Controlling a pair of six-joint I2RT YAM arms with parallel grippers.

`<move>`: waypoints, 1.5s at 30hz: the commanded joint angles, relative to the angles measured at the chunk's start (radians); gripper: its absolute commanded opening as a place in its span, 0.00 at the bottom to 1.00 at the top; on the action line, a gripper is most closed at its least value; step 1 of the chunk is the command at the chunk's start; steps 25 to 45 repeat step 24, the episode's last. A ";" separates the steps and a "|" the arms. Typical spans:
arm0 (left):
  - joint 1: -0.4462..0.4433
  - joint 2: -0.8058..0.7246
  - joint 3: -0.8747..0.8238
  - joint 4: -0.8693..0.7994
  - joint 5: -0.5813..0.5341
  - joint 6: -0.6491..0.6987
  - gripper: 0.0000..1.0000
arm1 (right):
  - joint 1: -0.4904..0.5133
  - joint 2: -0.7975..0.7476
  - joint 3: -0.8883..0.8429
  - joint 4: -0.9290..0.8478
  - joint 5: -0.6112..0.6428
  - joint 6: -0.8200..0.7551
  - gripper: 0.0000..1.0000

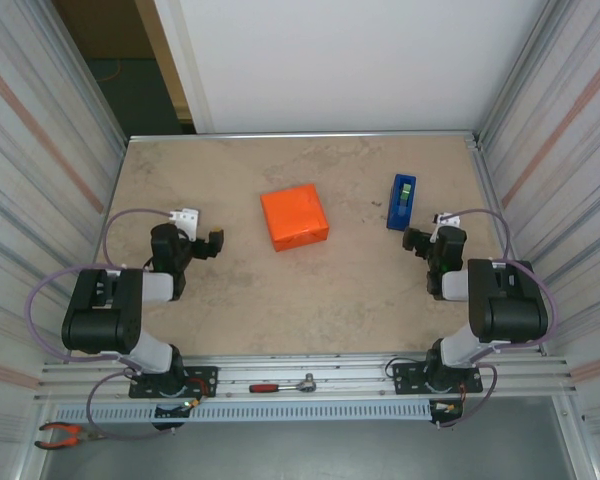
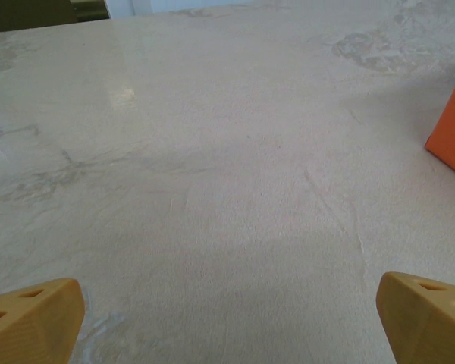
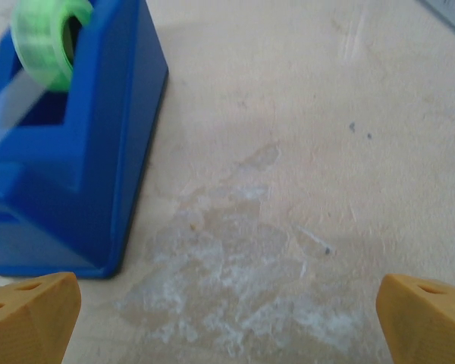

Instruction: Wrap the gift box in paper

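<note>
Resting near the centre of the table [image 1: 330,300], gift box [image 1: 294,217] seen fully covered in orange paper [image 2: 453,136], left pincer [image 1: 217,242] released, held well apart toward the left edge, right pincer [image 1: 412,238] released, positioned just beside blue tape dispenser [image 1: 402,201] toward the right edge.

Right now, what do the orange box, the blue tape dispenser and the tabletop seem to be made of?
Orange box: probably a glossy paper skin, with light highlights and crisp edges.
Blue tape dispenser: moulded plastic, smooth with a slight sheen; its green tape roll looks like translucent film.
Tabletop: pale stone-like or laminate surface, veined, faintly glossy, scuffed; I cannot tell which.
</note>
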 commanded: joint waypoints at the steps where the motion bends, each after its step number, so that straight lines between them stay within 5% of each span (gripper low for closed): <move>1: 0.008 0.004 0.031 -0.010 -0.027 -0.023 0.99 | 0.028 0.000 0.038 0.048 0.063 -0.026 0.98; 45: 0.002 -0.004 0.023 0.000 -0.067 -0.029 0.99 | 0.034 -0.010 0.041 0.025 0.067 -0.029 0.98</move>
